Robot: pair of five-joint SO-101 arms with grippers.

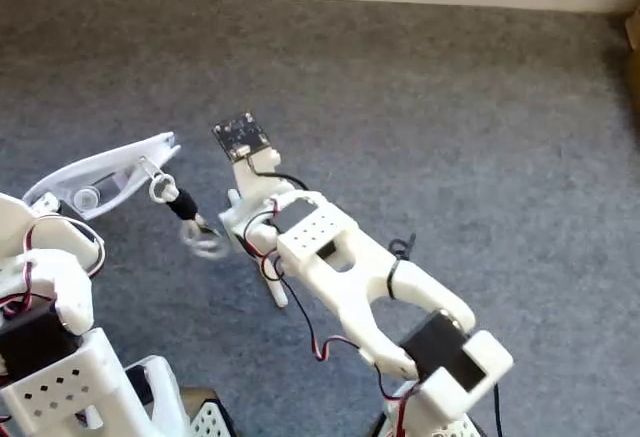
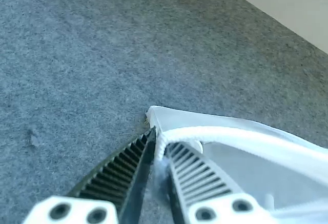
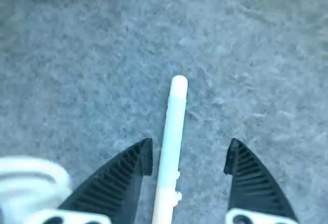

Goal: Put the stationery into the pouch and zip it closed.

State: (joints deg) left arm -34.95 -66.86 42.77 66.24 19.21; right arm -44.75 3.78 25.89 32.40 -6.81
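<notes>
At nine o'clock in the high view we see the pouch (image 1: 105,172), translucent white, held slantwise above the grey carpet (image 1: 450,87) with its far tip toward two o'clock. The left claw (image 2: 154,139) is clenched on the pouch's edge. In its own wrist view, one black and one white finger press together over a corner of the seam, and the rest of the pouch spreads away beside the white finger. We cannot tell whether the zip is open or shut.

From the pouch's near edge, toward five o'clock, a pull (image 1: 185,207) of rings and a black tab dangles in the air, between the pouch and the right arm (image 1: 350,267). That arm stretches from five o'clock to the centre of the view, pointing toward ten o'clock. A white pen (image 1: 277,292) shows beneath it, at about six o'clock from its wrist.

The right claw (image 3: 190,144) is released, its black fingers (image 3: 128,172) spread wide above the carpet. The pen lies lengthwise between them, close by one finger. It sits on the carpet, outside the pouch and near it.
</notes>
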